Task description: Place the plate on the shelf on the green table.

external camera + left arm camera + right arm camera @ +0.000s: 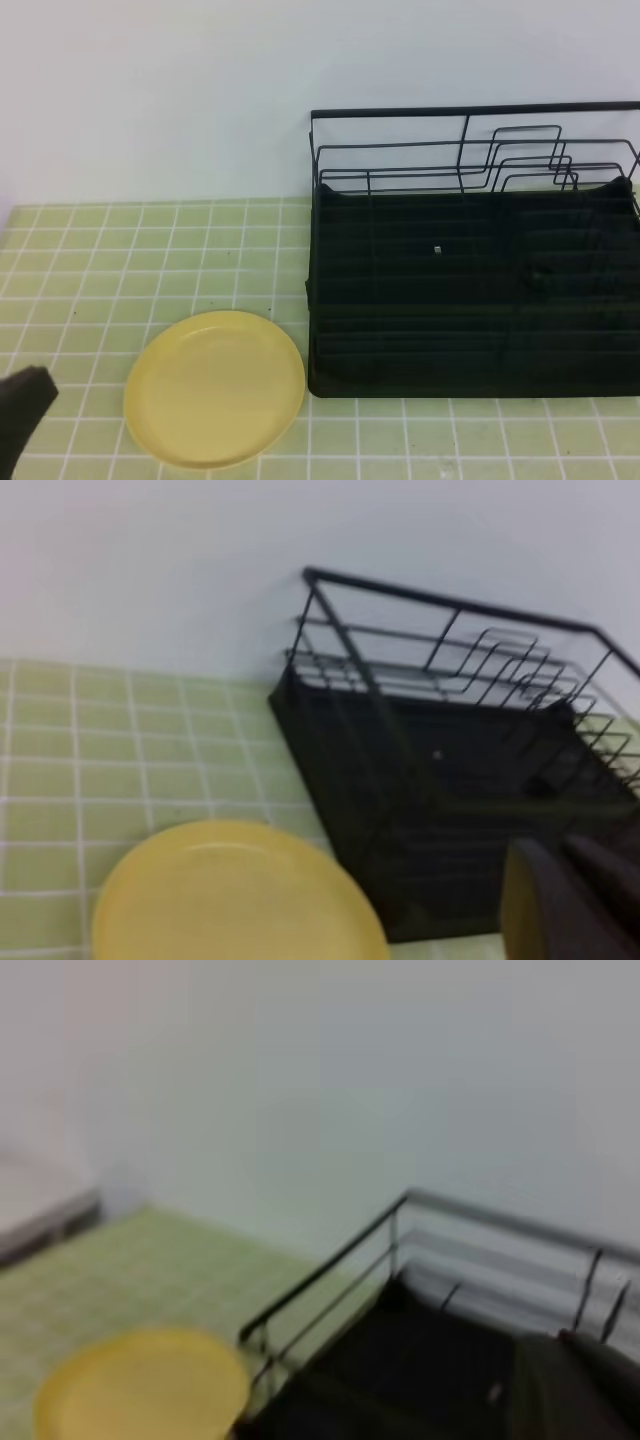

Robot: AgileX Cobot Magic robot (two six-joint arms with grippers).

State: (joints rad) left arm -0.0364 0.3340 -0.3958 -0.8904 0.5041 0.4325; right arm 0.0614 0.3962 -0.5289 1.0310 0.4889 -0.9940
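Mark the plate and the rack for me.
plate (215, 390), exterior high view, middle of its yellow face.
rack (470, 300), exterior high view, black tray base.

light: even, soft — shadows: faint | blur: both wrist views, right worst

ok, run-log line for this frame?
plate: flat on table, left of rack | rack: no plate | grippers: both shut, holding nothing
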